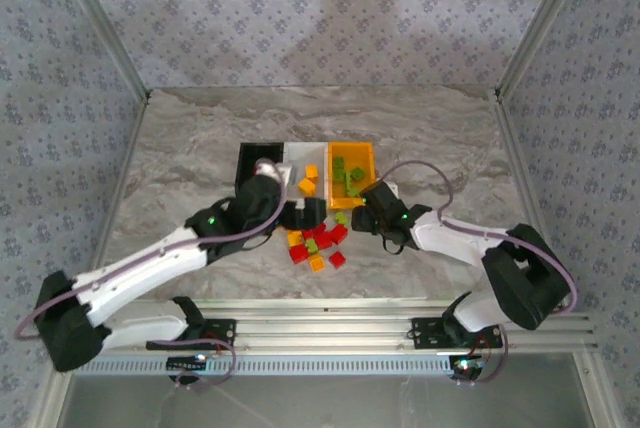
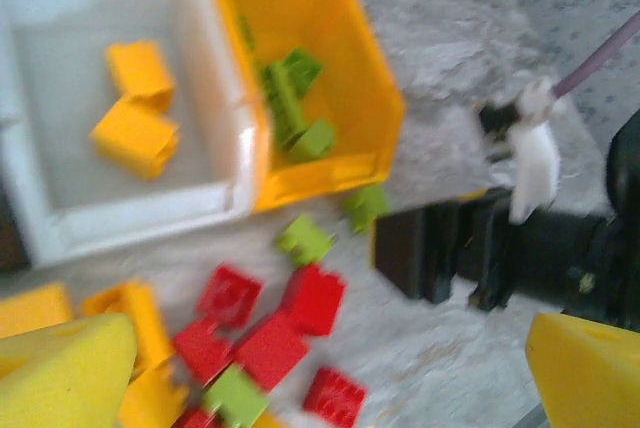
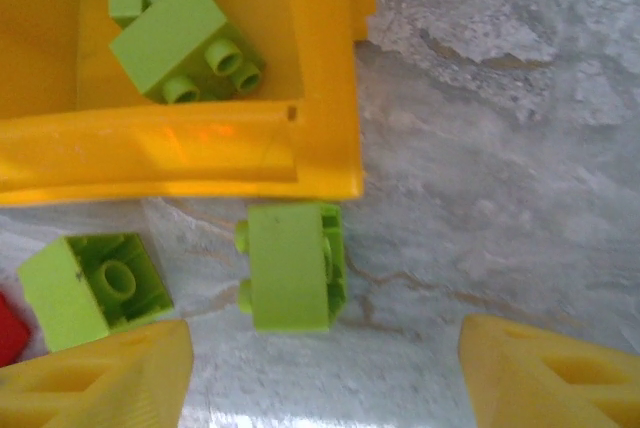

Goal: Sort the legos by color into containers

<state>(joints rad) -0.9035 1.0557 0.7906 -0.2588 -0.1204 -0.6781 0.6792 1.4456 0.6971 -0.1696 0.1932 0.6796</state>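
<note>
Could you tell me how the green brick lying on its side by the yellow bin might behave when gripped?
The green brick looks rigid moulded plastic, so probably won't deform. Smooth faces may slip. Boxy and flat-sided, it shouldn't roll.

The top camera looks steeply down from behind the arms over the whole worktop (image 1: 200,128). Both wrist cameras hover close, sharing the near corner of the orange-yellow bin (image 3: 200,153).

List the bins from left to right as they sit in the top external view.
black bin → white bin, with orange bricks inside → orange-yellow bin, with green bricks inside
</note>
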